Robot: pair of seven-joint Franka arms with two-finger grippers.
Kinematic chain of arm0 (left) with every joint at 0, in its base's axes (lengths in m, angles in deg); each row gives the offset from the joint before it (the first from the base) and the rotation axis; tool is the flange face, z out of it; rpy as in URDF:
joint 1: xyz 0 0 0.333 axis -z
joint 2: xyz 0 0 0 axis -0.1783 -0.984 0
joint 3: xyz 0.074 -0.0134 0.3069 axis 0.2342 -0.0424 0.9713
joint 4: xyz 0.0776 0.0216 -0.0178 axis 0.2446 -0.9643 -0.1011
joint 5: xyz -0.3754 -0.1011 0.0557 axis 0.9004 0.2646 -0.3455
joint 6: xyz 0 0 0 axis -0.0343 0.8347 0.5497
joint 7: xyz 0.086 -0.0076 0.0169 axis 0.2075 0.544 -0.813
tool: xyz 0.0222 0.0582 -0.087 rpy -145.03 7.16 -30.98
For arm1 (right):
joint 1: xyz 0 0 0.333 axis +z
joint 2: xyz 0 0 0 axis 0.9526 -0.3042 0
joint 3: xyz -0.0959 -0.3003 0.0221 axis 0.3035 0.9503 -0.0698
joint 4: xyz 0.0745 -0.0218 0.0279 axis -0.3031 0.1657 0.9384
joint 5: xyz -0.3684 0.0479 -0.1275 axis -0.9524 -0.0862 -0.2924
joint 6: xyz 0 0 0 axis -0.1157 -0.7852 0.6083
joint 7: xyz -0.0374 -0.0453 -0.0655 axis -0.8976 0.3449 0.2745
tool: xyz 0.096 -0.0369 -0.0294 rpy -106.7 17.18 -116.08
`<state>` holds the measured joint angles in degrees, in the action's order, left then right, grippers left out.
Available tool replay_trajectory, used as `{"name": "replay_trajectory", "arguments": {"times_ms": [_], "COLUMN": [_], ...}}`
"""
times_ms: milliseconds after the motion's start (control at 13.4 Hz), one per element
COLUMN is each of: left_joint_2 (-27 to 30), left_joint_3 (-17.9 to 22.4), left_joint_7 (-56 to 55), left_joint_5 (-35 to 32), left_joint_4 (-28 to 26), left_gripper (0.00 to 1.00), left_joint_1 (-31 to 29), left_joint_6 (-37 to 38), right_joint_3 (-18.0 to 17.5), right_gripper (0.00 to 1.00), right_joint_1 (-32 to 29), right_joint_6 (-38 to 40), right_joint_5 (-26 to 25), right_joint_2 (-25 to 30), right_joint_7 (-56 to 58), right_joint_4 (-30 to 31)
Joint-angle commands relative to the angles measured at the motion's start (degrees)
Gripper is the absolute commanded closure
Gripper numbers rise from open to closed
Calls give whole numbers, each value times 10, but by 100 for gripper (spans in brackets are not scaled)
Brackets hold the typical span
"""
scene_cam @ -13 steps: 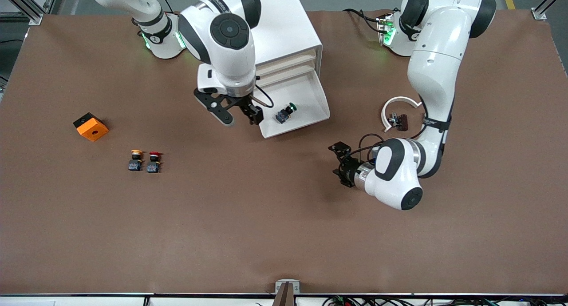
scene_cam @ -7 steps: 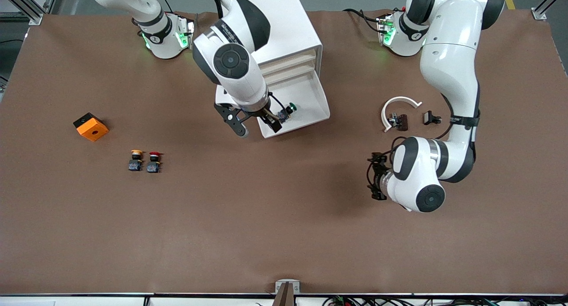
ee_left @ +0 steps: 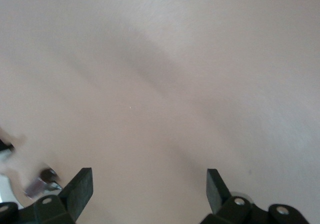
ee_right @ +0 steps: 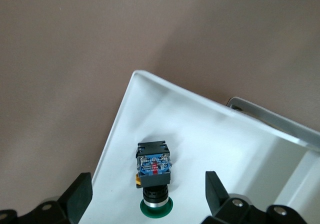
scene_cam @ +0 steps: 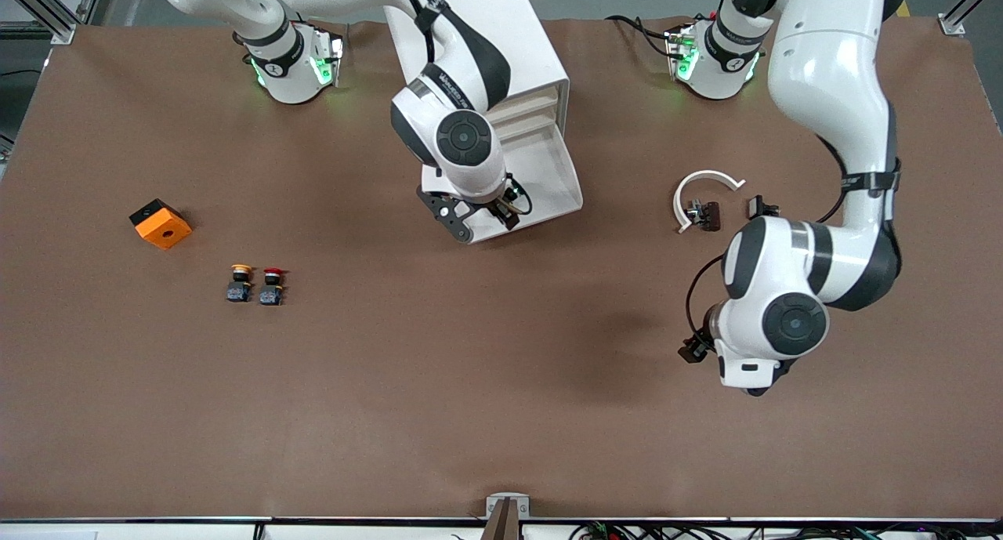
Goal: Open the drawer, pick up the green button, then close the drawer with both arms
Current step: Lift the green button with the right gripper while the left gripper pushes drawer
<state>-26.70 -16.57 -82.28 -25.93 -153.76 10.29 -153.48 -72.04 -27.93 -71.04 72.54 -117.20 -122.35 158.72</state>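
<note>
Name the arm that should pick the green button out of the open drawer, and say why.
Right. The right gripper hangs over the open drawer, jaws open either side of the button. The left gripper is over bare table, away from the drawer.

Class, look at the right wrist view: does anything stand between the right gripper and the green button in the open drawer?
Nothing visible does. The right gripper hangs open over the pulled-out drawer, and the green button lies alone on the drawer floor, between the two fingers in that view. The left gripper waits open over bare table.
</note>
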Motion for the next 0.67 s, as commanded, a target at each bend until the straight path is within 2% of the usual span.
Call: {"name": "replay_trajectory", "arguments": {"times_ms": [0, 298, 446, 595], "left_joint_2": [87, 190, 210, 215], "left_joint_3": [-5, -44, -65, -86], "left_joint_7": [94, 145, 148, 147], "left_joint_5": [-12, -12, -12, -12], "left_joint_4": [-109, -332, -391, -413], "left_gripper": [0, 0, 0, 0], "left_joint_1": [9, 8, 8, 8], "left_joint_6": [-44, -227, -271, -279], "right_joint_3": [3, 3, 4, 4], "right_gripper": [0, 0, 0, 0], "right_joint_1": [20, 23, 30, 30], "right_joint_6": [-7, -22, -23, -25], "right_joint_5": [12, 11, 9, 8], "right_joint_2": [-23, -45, -52, -57], "right_joint_7": [-1, 1, 1, 2], "right_joint_4": [-11, -8, -7, -8]}}
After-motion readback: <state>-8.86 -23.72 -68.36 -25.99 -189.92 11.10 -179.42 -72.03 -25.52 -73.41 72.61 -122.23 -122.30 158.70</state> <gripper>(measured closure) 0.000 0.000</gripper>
